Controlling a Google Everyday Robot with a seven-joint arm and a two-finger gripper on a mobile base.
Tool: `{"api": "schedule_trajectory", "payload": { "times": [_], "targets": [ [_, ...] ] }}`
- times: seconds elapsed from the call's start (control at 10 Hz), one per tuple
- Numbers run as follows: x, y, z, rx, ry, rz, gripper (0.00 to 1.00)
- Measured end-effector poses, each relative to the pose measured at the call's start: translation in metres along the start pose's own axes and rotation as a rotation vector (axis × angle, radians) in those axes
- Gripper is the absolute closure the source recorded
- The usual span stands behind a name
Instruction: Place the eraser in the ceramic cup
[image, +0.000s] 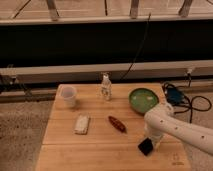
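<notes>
Counter: a wooden counter (60, 150) of long planks, with a dark wall and a pale rail behind its far edge.
Arm: 1 white arm (180, 129) comes in over the right edge and bends down toward the near right part of the counter.
Gripper: the gripper (151, 140) is low over the boards at the end of that arm, close to the near edge and inside the right edge.
Grip: it is slightly open and closing; I cannot tell whether it has hold of anything.
Eraser: the eraser (145, 147), a small black block, sits right at the tip of the gripper, near the near right corner; whether it rests on the wood cannot be told.
Ceramic cup: the ceramic cup (68, 96) stands upright by the far left corner, well apart from the eraser.
Bottle: a small white bottle (105, 87) stands upright at the middle of the far edge.
Bowl: a green bowl (143, 99) sits toward the far right corner, just beyond the arm.
Pad: a pale pad (82, 124) lies flat toward the left edge, nearer than the cup.
Brown object: a reddish-brown object (117, 124) lies at a slant about mid-counter, between the pad and the arm.
</notes>
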Motion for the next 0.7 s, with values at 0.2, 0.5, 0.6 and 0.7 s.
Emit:
{"api": "schedule_trajectory", "payload": {
  "times": [0.2,0.5,0.6,0.7],
  "targets": [
    [0.001,-0.001,-0.001,0.001,0.002,-0.001,0.99],
    [0.009,-0.011,-0.031,0.01,0.03,-0.008,0.99],
    [0.01,-0.01,-0.034,0.01,0.032,-0.008,0.99],
    [0.011,-0.01,-0.035,0.01,0.035,-0.008,0.99]
  ]
}}
